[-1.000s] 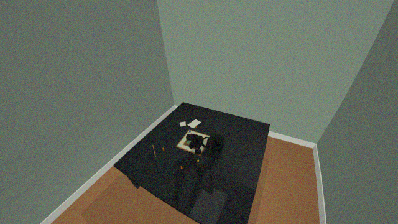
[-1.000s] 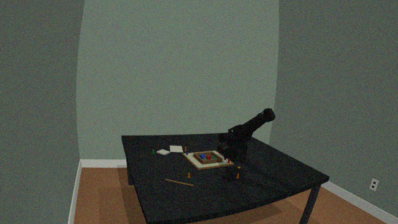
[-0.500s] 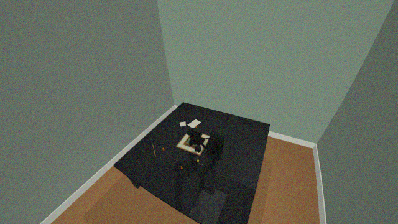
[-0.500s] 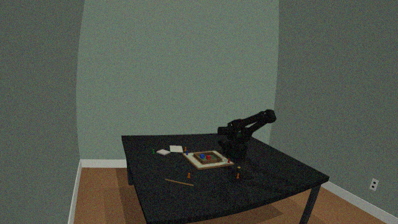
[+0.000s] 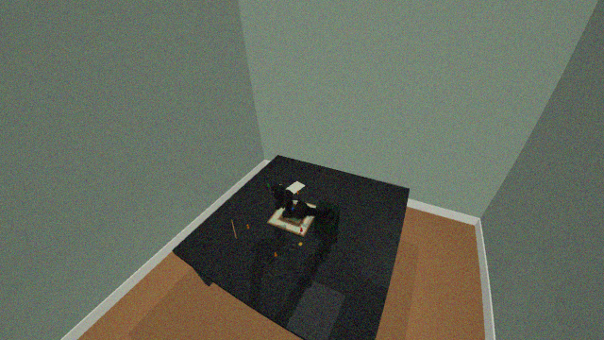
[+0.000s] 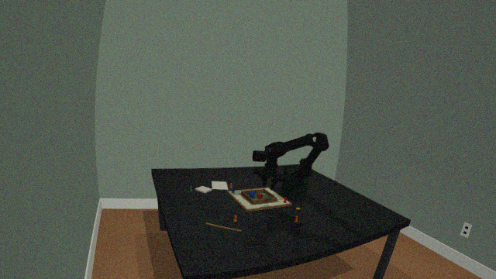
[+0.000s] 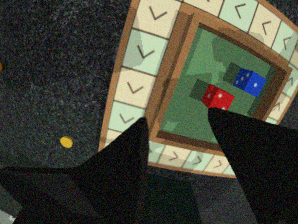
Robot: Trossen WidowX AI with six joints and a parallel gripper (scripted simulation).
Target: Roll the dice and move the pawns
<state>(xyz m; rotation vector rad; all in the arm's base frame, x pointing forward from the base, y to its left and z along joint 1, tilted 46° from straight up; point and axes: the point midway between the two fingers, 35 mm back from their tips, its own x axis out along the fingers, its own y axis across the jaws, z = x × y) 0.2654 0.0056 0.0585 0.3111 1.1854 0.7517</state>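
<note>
The red die [image 7: 217, 96] [image 6: 260, 196] and blue die [image 7: 250, 83] [image 6: 252, 194] lie in the brown-rimmed tray [image 7: 172, 60] at the middle of the board [image 7: 145, 52] [image 6: 248, 208]. The blue die's brighter face shows one pip; a finger partly hides the red die, so its count is unclear. The red pawn [image 6: 285, 200] [image 5: 301, 229] stands upright at the board's near right corner in the exterior view. The blue pawn [image 6: 233, 190] stands at the far left corner. My gripper [image 7: 177, 118] [image 6: 268, 185] is partly open and empty, above the board's back edge in the exterior view.
Orange pawns [image 6: 235, 218] [image 6: 296, 219] [image 6: 231, 185] stand around the board, one near the blue pawn. A yellow disc [image 6: 297, 208] [image 7: 66, 142] lies near the red pawn's corner. A thin stick [image 6: 223, 227], white cards [image 6: 219, 185] [image 6: 203, 189] and a green pawn [image 6: 191, 188] are farther off.
</note>
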